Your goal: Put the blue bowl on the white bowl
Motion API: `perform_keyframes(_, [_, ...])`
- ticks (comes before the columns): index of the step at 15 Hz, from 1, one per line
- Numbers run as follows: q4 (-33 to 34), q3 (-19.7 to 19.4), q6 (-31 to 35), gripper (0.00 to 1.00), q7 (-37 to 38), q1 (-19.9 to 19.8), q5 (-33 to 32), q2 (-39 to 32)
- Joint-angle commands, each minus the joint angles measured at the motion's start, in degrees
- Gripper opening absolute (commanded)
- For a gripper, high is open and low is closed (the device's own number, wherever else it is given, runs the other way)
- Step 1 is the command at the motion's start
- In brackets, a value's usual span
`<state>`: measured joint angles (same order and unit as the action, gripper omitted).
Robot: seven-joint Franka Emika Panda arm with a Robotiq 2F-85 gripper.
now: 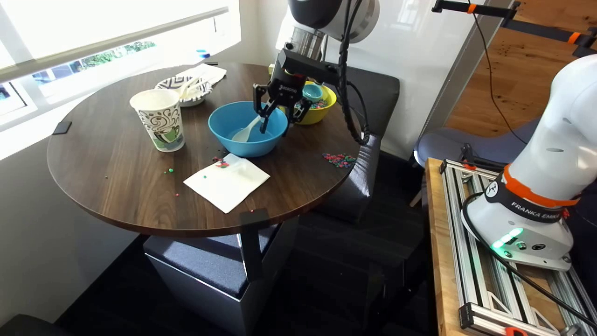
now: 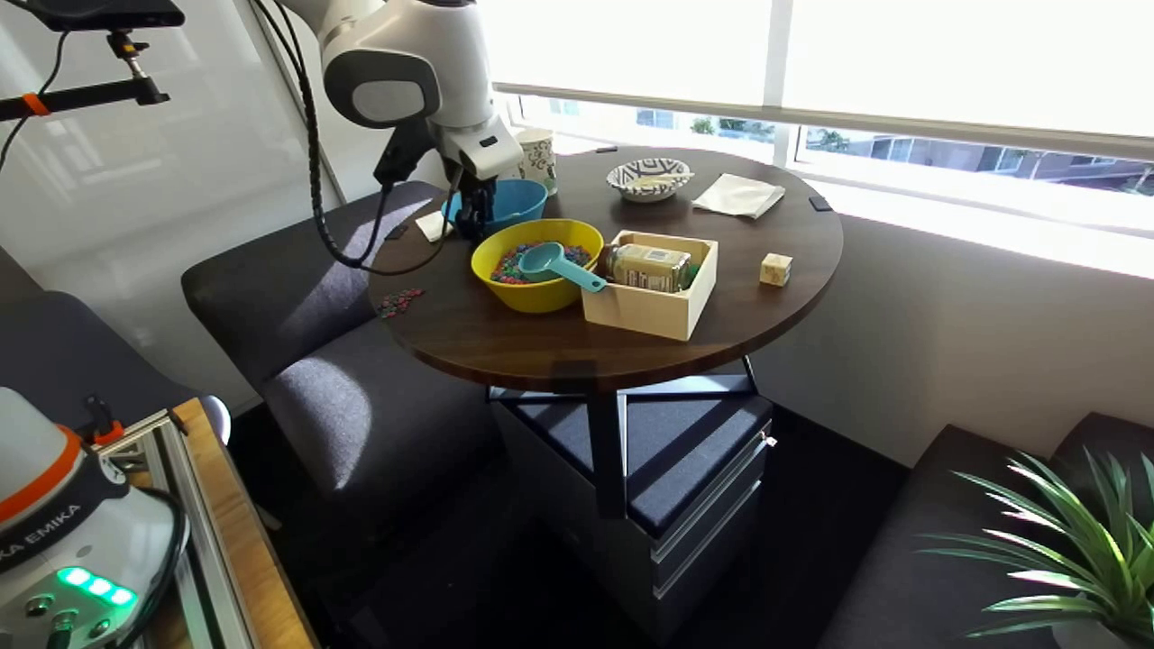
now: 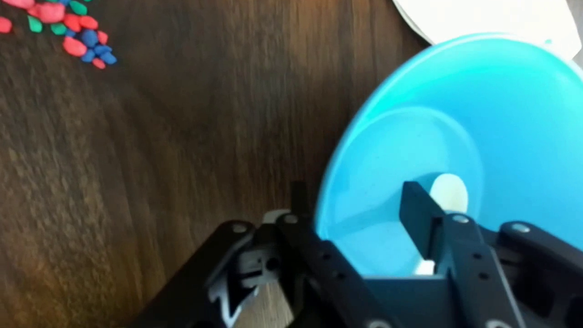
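Observation:
The blue bowl (image 1: 247, 148) stands upright on the round table with a white spoon (image 1: 242, 135) in it. It also shows in an exterior view (image 2: 521, 198) and in the wrist view (image 3: 401, 150). My gripper (image 1: 276, 127) is open at the bowl's rim. In the wrist view the gripper (image 3: 357, 202) has one finger inside the bowl and the other outside, with a gap on both sides of the rim. The white bowl with a dark pattern (image 1: 192, 100) stands apart toward the window, with pale utensils in it. It also shows in an exterior view (image 2: 649, 192).
A yellow bowl (image 2: 541, 297) with coloured bits and a scoop stands close to the gripper. A wooden box (image 2: 636, 311) holds a jar. A paper cup (image 1: 161, 123) stands near both bowls. A napkin (image 1: 227, 184) and loose bits (image 1: 339, 160) lie on the table.

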<state>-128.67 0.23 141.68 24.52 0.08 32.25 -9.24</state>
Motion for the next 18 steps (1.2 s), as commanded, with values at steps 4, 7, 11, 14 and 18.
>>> perform_keyframes(4, [-1.1,-0.8,1.6,0.02,2.3,0.1,-2.3,1.3])
perform_keyframes(7, [-0.7,-1.1,0.2,0.0,2.2,-0.3,-2.7,2.0])
perform_keyframes(11, [-0.2,-0.8,-4.0,0.01,-2.5,-1.9,1.8,4.0])
perform_keyframes(14, [-0.1,-1.0,-5.6,0.01,-7.4,-3.1,9.1,6.5])
perform_keyframes(18, [0.9,-1.8,-5.4,0.05,-8.4,-3.0,10.0,6.6])
